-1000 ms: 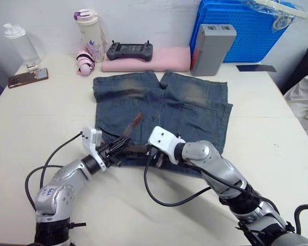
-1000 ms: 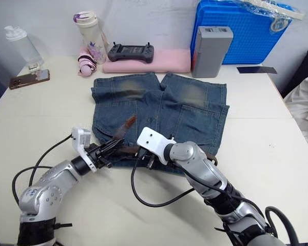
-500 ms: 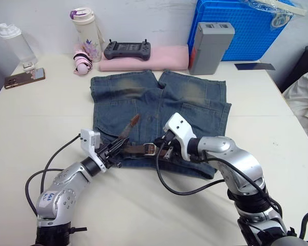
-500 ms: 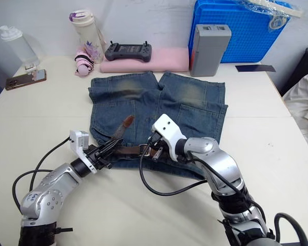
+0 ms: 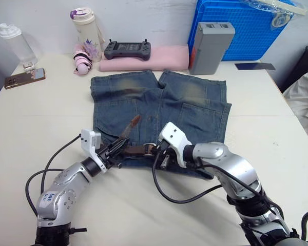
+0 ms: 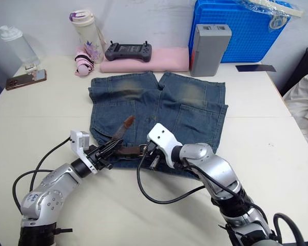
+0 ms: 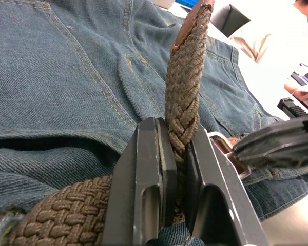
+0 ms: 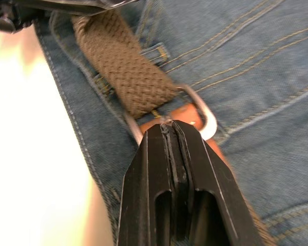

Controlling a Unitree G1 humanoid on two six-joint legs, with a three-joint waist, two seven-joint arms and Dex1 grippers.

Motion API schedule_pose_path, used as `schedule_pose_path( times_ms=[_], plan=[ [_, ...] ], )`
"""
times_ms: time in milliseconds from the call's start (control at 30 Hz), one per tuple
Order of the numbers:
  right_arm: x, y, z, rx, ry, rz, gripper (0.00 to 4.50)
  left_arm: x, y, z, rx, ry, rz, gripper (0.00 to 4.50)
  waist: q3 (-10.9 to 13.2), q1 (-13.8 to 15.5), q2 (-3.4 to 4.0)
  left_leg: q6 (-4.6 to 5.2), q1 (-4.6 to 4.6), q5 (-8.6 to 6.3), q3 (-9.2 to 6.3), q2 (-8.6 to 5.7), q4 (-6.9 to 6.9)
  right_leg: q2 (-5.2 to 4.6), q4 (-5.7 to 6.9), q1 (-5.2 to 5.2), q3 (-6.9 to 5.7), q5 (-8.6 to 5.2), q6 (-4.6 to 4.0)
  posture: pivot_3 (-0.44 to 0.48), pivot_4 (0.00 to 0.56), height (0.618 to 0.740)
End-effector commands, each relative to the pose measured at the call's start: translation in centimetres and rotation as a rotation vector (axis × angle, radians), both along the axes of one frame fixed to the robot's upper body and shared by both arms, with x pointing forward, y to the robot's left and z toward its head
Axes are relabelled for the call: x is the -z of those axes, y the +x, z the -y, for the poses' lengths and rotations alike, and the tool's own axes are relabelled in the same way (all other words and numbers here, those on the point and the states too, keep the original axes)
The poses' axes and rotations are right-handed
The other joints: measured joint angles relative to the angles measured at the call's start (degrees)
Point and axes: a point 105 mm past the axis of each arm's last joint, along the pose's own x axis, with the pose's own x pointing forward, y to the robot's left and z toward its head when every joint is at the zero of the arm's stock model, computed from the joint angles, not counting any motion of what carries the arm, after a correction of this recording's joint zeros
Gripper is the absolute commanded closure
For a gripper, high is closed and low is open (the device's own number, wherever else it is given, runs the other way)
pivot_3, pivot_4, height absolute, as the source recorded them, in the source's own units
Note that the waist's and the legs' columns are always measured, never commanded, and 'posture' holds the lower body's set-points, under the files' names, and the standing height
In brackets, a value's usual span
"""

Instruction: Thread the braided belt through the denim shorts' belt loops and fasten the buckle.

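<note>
Both end effectors (image 5: 119, 149) (image 5: 159, 152) at waistband edge

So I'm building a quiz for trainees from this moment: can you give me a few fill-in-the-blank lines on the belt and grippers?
1. The left gripper is shut on the braided ____.
2. The belt's tip points up over the denim ____.
3. The right gripper sits at the silver ____.
4. The game controller rests on a ____ pad.

Missing words: belt; shorts; buckle; pink
</note>
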Motion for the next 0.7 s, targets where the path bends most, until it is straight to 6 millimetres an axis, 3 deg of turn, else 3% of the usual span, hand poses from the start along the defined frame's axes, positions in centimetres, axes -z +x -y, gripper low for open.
schedule_pose_path(
  times_ms=[33,300,500,633,700],
  plan=[
    [-0.1,0.0,-0.9,-0.028,-0.02,0.035,4.45,-0.8,0.0,0.2,0.003,0.02,0.039,4.5,0.0,0.0,0.0,0.0,0.0,0.0,0.0,0.0,0.0,0.0,0.0,0.0,0.0,0.0,0.0,0.0,0.15,0.725],
    [-0.2,1.2,-1.4,-0.018,-0.067,0.057,4.45,-0.7,0.1,0.5,0.005,0.019,0.042,4.5,0.0,-0.03,0.0,0.0,0.01,0.0,0.01,0.0,0.01,-0.01,-0.01,0.01,0.0,0.0,0.0,0.0,0.15,0.725],
    [-3.4,0.4,-1.2,-0.102,-0.016,0.095,4.45,-0.6,0.0,0.4,0.0,0.025,0.043,4.5,0.01,0.03,0.02,0.01,0.0,-0.01,0.0,0.0,0.0,-0.02,-0.01,-0.02,0.0,0.0,0.0,0.0,0.15,0.725],
    [-5.8,0.8,-1.0,-0.097,0.062,0.106,4.45,-0.6,0.0,0.4,0.0,0.026,0.043,4.5,0.02,0.01,0.04,0.02,-0.02,-0.02,0.0,0.0,-0.06,-0.02,-0.06,-0.03,0.0,0.0,0.0,0.0,0.15,0.725],
    [-6.0,1.1,-0.9,-0.086,0.075,0.105,4.45,-0.5,0.0,0.4,0.001,0.024,0.042,4.5,0.02,0.01,0.04,0.02,-0.01,-0.02,0.0,0.0,-0.12,-0.02,-0.06,-0.03,-0.01,0.0,0.0,0.0,0.15,0.725]
  ],
)
